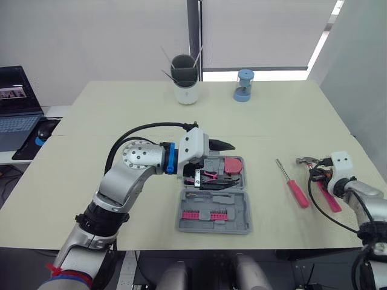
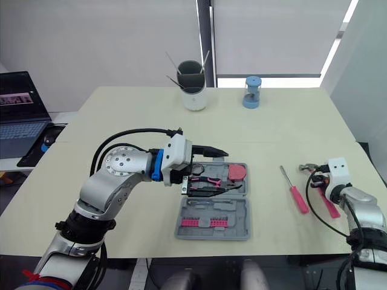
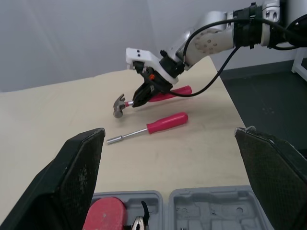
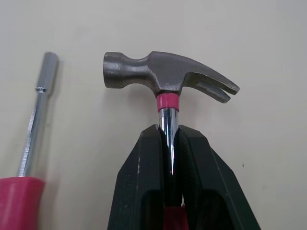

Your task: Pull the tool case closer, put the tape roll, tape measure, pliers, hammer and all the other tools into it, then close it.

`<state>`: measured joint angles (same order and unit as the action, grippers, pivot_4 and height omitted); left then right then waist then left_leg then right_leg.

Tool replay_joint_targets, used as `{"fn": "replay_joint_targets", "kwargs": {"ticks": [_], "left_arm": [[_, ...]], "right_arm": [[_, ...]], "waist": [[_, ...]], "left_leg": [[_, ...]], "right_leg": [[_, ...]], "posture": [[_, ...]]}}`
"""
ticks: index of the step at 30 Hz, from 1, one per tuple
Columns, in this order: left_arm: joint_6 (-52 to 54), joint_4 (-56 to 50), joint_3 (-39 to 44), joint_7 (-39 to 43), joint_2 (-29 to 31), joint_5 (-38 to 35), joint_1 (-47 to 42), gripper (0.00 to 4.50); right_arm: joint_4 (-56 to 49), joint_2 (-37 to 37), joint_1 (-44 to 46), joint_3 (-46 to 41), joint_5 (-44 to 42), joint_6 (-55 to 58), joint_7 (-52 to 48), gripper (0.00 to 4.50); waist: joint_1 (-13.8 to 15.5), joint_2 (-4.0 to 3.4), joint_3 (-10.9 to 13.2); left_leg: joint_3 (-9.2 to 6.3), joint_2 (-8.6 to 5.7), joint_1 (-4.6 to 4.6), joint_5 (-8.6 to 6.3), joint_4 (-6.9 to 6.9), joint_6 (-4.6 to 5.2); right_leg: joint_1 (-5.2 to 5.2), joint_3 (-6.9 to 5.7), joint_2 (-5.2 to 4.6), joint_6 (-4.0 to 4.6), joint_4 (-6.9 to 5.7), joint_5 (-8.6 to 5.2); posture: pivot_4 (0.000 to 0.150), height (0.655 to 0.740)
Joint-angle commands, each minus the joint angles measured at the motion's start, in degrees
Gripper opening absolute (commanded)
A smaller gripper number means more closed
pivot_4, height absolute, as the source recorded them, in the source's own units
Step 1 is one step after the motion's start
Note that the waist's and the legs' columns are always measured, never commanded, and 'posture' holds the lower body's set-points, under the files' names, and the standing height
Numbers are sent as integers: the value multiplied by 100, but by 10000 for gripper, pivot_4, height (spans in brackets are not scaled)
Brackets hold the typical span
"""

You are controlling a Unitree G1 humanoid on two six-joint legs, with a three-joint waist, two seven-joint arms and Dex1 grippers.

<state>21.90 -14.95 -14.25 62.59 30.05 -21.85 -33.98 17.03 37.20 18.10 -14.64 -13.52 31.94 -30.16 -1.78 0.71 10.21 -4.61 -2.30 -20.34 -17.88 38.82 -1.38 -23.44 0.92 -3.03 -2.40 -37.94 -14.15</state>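
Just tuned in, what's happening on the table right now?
The right gripper is shut on the shaft of the hammer. The left gripper hangs open above the open tool case, which holds the pliers and a red tape measure. The screwdriver lies on the table between case and hammer.

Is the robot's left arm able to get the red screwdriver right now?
Probably yes. The left tool is open over the tool case, and only bare table lies between it and the screwdriver. The right tool is gripping the hammer.

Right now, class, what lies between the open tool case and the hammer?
A red-handled screwdriver lies between the tool case and the hammer, as the left eye view shows.
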Motion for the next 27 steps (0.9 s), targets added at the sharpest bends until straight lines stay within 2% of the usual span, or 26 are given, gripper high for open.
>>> {"fn": "replay_joint_targets", "kwargs": {"ticks": [1, 6, 10, 20, 27], "left_arm": [[-128, -140, 82, 9, 56, 18, 67, 45000], [-90, -222, 99, 7, 55, -30, 156, 45000], [-111, -207, 105, 54, 64, -52, 192, 45000], [-32, -305, 114, 188, 214, -111, 292, 45000], [39, -407, 122, 225, 335, -149, 320, 45000]], "right_arm": [[-1988, -148, -268, -356, -552, 1142, 376, 2033], [-4254, -655, -887, -602, -989, 2635, 1141, 2033], [-4980, -1178, -1275, -373, -1042, 3030, 1534, 2033], [-4605, -1804, -1859, 590, -573, 2358, 1840, 2033], [-3978, -2138, -1771, 896, -198, 1724, 2044, 2033]], "waist": [[-6, 1, 0], [33, 0, 0], [38, 0, 0], [9, 0, 0], [10, 0, 0]], "left_leg": [[0, 3, 0, 0, 0, 0], [-15, 3, -4, -1, 0, 1], [-14, -5, -13, -1, 3, 1], [-7, -3, -12, -1, 0, 2], [-7, 0, -11, -1, 0, 2]], "right_leg": [[0, 1, 0, 0, 0, 0], [0, -12, 1, -1, 1, -1], [-3, -11, 0, -3, 5, -1], [-7, -10, 3, -6, 9, -1], [-8, -10, 8, -5, 8, -1]], "posture": [[1500, 7400], [1500, 7400], [1500, 7400], [1500, 7400], [1500, 7400]]}}
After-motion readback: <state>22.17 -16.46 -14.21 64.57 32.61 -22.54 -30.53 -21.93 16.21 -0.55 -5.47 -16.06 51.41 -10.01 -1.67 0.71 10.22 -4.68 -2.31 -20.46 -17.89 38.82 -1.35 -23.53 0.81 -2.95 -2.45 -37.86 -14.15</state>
